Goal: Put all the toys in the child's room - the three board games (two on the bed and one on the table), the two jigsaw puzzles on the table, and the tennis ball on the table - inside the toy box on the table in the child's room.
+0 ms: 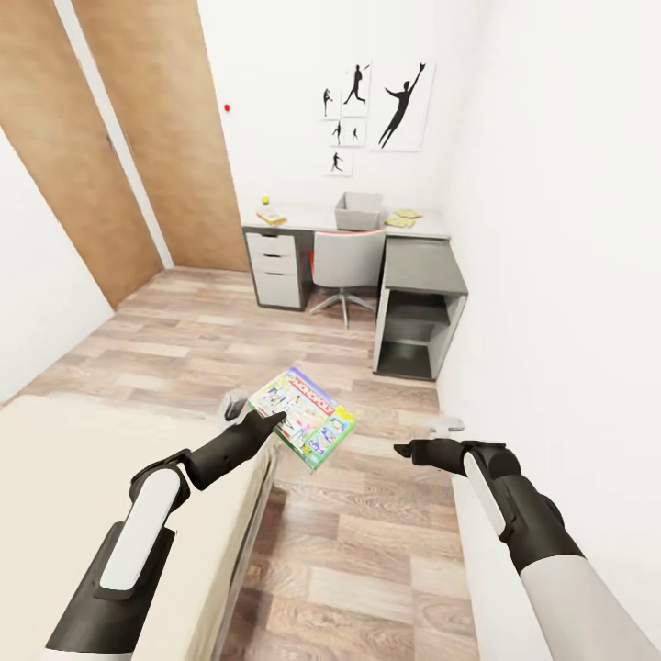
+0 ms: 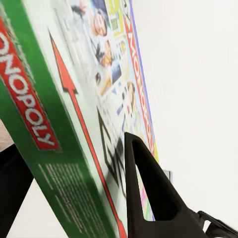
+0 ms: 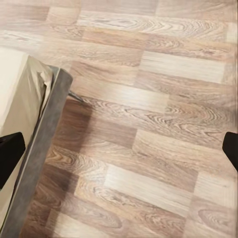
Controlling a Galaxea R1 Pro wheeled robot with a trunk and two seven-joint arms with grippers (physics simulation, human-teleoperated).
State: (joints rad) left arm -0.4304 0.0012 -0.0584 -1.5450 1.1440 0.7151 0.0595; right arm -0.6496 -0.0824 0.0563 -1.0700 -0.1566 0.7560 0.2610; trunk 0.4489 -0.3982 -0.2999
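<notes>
Over the wood floor (image 1: 367, 551), the left claw (image 1: 275, 420) pinches the Monopoly box (image 1: 308, 418); the right claw (image 1: 404, 450) is spread.

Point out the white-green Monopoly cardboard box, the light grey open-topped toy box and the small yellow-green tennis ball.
Monopoly box (image 1: 303, 418): head view, printed lid.
Toy box (image 1: 358, 212): head view, front wall.
Tennis ball (image 1: 265, 199): head view, its middle.
</notes>
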